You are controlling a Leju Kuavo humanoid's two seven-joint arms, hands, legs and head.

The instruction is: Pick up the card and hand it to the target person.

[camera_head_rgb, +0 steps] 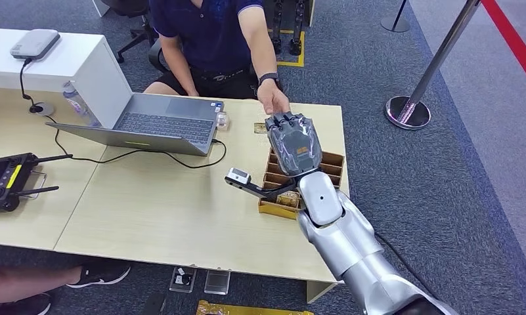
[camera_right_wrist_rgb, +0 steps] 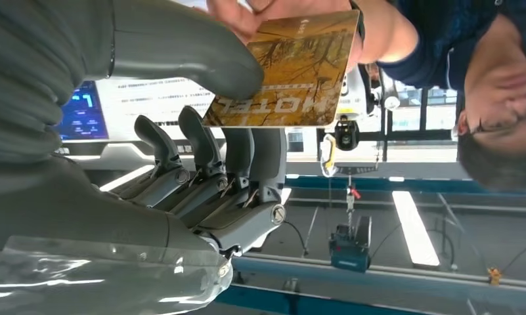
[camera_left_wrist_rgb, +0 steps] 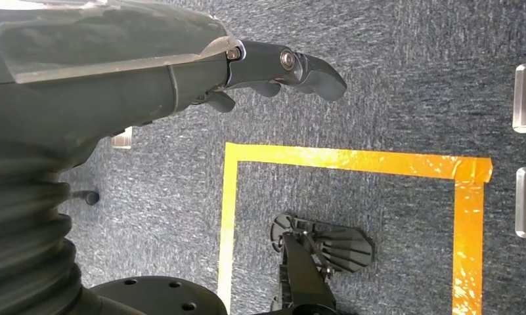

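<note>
- Card (camera_right_wrist_rgb: 287,71): brown, printed "HOTEL", pinched between thumb (camera_right_wrist_rgb: 181,49) and fingers (camera_right_wrist_rgb: 247,154) of the right robot hand (camera_head_rgb: 294,141), raised above the card box (camera_head_rgb: 332,172) at its far side.
- Person's hand (camera_head_rgb: 273,102) already at the card's far edge, fingers touching it in the right wrist view; a true grip on it cannot be confirmed from here.
- Step in hand, by judgement: the handover itself, near its end. Best done by holding the card steady at this height, no twisting, no pushing toward the person.
- Release advice: loosen the thumb only once the person's pinch is firm; open slowly, so no snatch or slip. Too early a release risks a drop onto the worktop (camera_head_rgb: 161,210) or into the box beneath.
- After release, withdraw straight back over the box, clear of its dividers and of the person's wrist.
- Left robot hand (camera_left_wrist_rgb: 273,69): hanging low over the carpet, fingers open with nothing held; best kept there, out of the exchange.
- Around the box: laptop (camera_head_rgb: 161,123) well to its left, cable trailing from it toward the box; black controller (camera_head_rgb: 10,180) far left on the worktop. Neither in the path of the handover.
- Person (camera_head_rgb: 211,39) seated beyond the box, arm stretched over the worktop edge.
</note>
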